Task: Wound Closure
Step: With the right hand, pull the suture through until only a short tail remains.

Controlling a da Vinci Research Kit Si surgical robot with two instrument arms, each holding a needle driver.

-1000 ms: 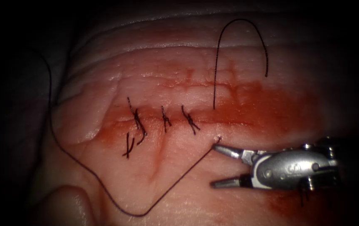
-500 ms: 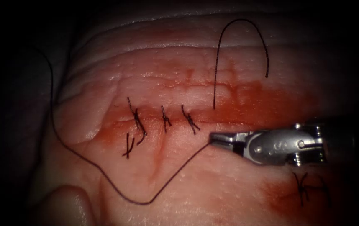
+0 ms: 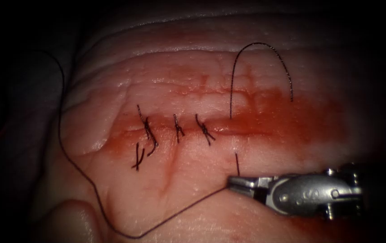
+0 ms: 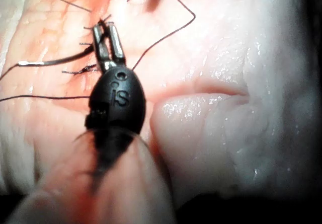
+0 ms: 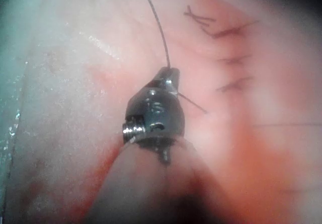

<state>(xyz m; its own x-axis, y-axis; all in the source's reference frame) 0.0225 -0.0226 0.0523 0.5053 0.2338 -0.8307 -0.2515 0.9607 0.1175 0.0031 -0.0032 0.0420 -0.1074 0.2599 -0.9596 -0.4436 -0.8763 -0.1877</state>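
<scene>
right tool [image 3: 235, 181] with its jaws clamped on the thread [image 3: 89, 189] just below the cut [image 3: 247, 128], needle visible to me, left tool [image 4: 108, 45] jaws a bit apart holding the needle, three stitches [image 3: 177, 128] left along the cut, tissue [image 3: 193, 198] smeared with red fluid [image 3: 301, 117]

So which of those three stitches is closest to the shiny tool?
The rightmost stitch; the other two lie farther left, away from the right end effector, which grips the thread.
</scene>
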